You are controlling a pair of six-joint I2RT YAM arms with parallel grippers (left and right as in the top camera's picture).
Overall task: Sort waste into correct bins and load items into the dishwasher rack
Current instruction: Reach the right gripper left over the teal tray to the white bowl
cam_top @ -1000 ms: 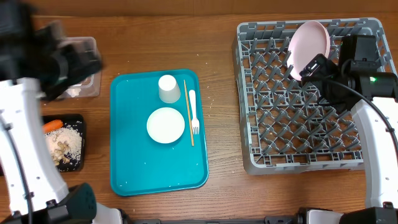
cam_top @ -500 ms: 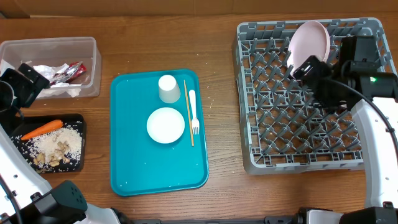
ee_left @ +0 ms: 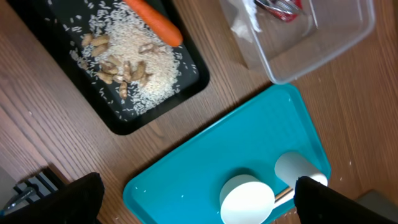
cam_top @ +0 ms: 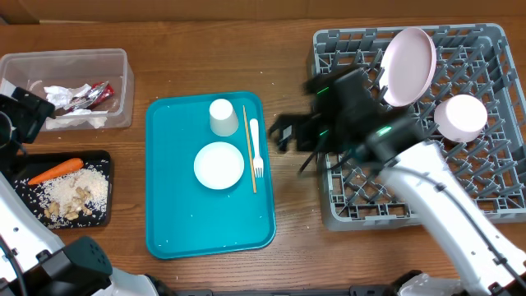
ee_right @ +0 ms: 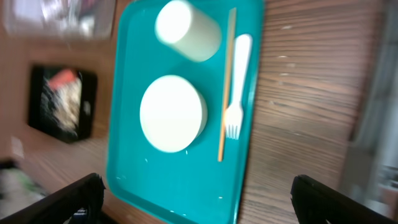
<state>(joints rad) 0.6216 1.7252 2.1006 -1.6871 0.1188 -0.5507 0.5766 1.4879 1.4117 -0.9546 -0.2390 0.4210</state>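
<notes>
Grey dishwasher rack (cam_top: 349, 215) holds the pink plate (cam_top: 408, 66) and one bowl (cam_top: 460, 117). Second bowl (cam_top: 219, 164), cup (cam_top: 222, 117), fork (cam_top: 256, 148) and wooden stick (cam_top: 248, 148) lie on the teal tray (cam_top: 209, 222). Right hand (cam_top: 286, 131), jaws spread and empty, hangs between tray and rack. Left hand (cam_top: 20, 117), spread and empty, is at the clear tub (cam_top: 125, 90).

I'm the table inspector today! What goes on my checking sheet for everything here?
Surface: brown wooden table.
Job's things: pink plate and one bowl sit in the grey rack; cup, second bowl, fork and stick sit on the teal tray; napkins and red wrapper in the clear tub; carrot and food scraps in the black tray.
Clutter: pale crumbs beside the teal tray.
Hands: left hand and right hand both open, holding nothing.
Cables: a black one along the right arm.
Surroundings: cardboard edge behind the table.
</notes>
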